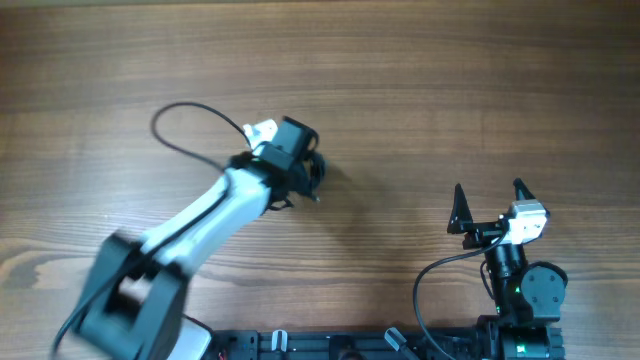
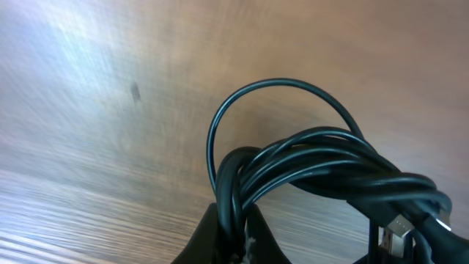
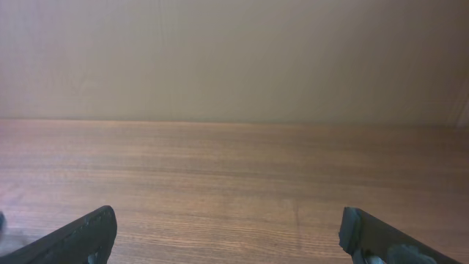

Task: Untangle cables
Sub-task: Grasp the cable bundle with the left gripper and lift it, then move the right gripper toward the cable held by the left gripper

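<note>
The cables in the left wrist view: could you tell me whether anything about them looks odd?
Yes: the cables are one twisted bundle pinched in the shut left tool, with a single loop arching up out of it and a metal plug at lower right. No damage shows.

Under me, a brown wooden table point(image 1: 420, 80), grain running left to right. A small dark speck point(image 2: 135, 91) marks it, upper left of my left wrist view. A plain beige wall point(image 3: 234, 59) fills my right wrist view's upper half.
</note>
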Controlling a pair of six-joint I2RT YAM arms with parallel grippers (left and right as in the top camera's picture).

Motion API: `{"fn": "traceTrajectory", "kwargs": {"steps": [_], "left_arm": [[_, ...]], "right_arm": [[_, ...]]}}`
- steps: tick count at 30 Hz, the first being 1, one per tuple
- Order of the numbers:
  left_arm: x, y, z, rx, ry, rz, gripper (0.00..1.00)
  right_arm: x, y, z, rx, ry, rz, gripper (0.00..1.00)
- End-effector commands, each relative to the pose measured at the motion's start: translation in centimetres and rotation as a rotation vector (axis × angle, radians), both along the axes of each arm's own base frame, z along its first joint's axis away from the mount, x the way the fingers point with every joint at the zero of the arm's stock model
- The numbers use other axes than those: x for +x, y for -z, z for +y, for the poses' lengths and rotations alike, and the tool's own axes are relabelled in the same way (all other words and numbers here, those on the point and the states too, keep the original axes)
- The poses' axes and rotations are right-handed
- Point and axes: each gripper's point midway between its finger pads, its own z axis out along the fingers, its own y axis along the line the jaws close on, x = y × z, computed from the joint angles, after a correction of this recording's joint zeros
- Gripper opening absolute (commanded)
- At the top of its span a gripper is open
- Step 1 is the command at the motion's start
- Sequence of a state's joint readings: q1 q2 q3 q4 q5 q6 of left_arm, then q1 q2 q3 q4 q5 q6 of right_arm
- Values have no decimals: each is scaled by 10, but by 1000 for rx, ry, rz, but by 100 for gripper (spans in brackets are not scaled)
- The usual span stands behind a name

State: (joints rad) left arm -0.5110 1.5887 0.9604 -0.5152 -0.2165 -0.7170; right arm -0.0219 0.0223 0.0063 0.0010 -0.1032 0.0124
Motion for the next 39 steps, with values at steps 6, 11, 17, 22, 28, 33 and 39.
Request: {"fn": "traceTrajectory", "kwargs": {"steps": [6, 11, 17, 22, 28, 33, 39], "left_arm": [[-38, -132, -3, 106, 585, -315, 4], [-75, -137, -15, 81, 843, -297, 4], [-85, -128, -33, -17, 912, -252, 4], [-89, -119, -41, -64, 942, -211, 4], [-88, -111, -43, -69, 946, -180, 4], [-91, -112, -47, -76, 1001, -191, 4], [-98, -114, -54, -47, 1167, -237, 4]], "right_arm": [[0, -1, 0, -12, 5, -7, 100], [0, -5, -12, -121, 74, -29, 100], [0, -1, -13, -178, 77, -13, 100], [-5, -4, 30, 135, -173, 3, 100], [-39, 5, 100, 956, -559, 426, 100], [-33, 10, 96, 803, -543, 373, 100], [-25, -24, 96, 735, -547, 360, 99]]}}
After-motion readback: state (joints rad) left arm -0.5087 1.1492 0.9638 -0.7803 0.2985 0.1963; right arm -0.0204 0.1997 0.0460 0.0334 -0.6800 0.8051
